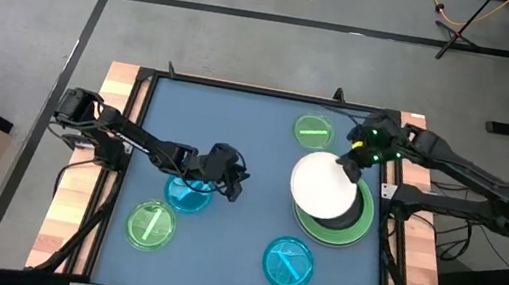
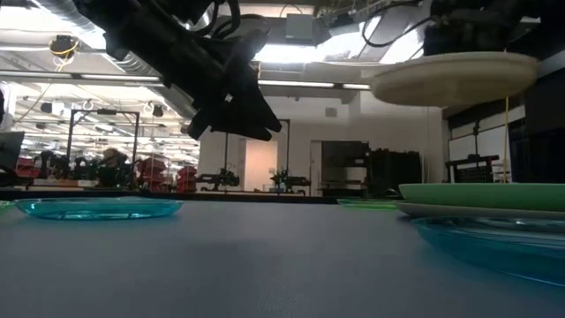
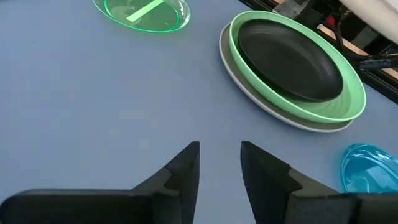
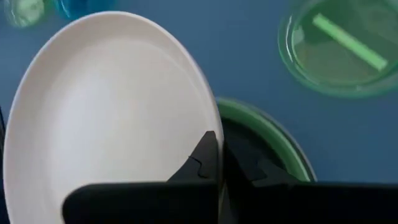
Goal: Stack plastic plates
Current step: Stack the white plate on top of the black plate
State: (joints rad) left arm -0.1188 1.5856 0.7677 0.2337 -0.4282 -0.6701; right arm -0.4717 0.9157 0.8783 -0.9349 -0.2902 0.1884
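My right gripper [image 1: 345,165] is shut on the white plate [image 1: 321,188], which hangs in the air over a stack. In that stack the black plate [image 3: 289,59] sits in the light green plate [image 3: 349,99], which sits on the grey plate [image 3: 298,122]. Small translucent green plates [image 1: 313,129] [image 1: 151,224] and blue plates [image 1: 188,194] [image 1: 288,263] lie flat on the mat. My left gripper [image 3: 219,155] is open and hovers off the table beside the left blue plate, touching nothing. My right gripper pinches the white plate's rim [image 4: 208,127] between its two fingers, one finger [image 4: 202,158] over the upper face and one under the plate. The fingers come from the table's far right side. The plate is lifted clear and about level above the stack [image 2: 481,196].
A raised black frame [image 1: 141,126] borders the blue mat. The left arm [image 1: 134,140] reaches in from the left edge, the right arm [image 1: 461,179] from the right. Open mat lies at the middle and near the far left corner.
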